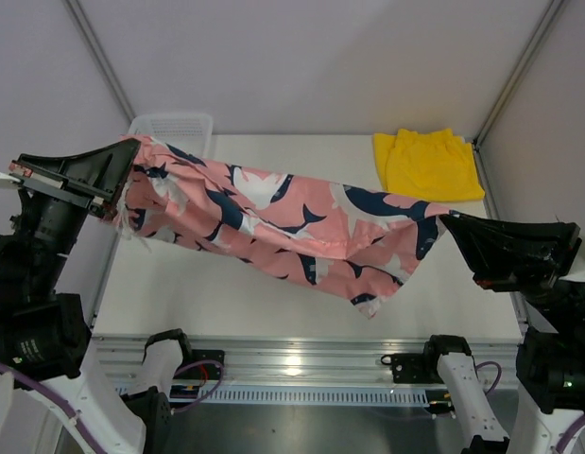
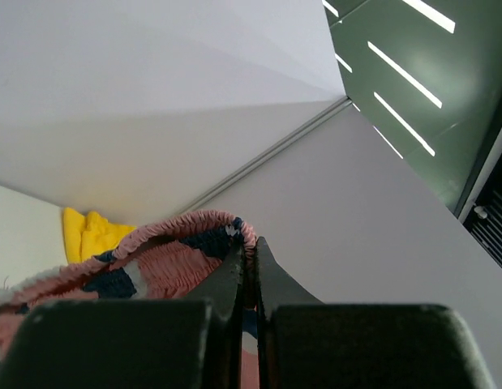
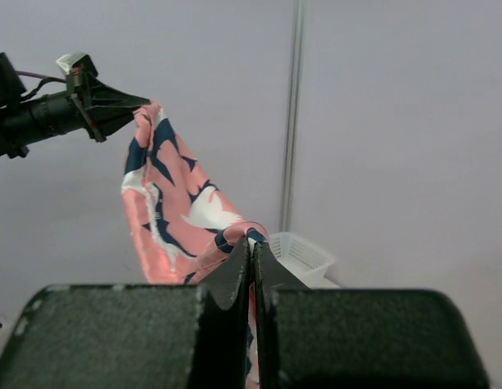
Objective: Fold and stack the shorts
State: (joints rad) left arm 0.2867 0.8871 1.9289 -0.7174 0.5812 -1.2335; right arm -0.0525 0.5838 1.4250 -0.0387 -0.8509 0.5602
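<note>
Where the two arms rise from the near edge of the table [image 1: 179,293], the pink shorts [image 1: 273,213] hang stretched between them, held up over the table top. The right hand [image 1: 445,219] is closed tight on one end of the cloth, its fingers pressed together with only a fold of the printed edge between them, as the right wrist view shows [image 3: 252,241]. The left hand [image 1: 129,175] is likewise clamped shut, on the gathered elastic waistband [image 2: 249,243]. The long axis of the pink shorts runs across the table, slanting from the left hand, farther back, to the right hand, nearer the front. The waistband end points left, and a loose corner droops toward the near right; whether it touches the table cannot be told. The navy-and-white print faces up.

Farther back, the yellow shorts [image 1: 429,163] lie flat in the far right corner of the table, well apart from the pink pair. In the far left corner stands a white mesh basket [image 1: 171,124].
</note>
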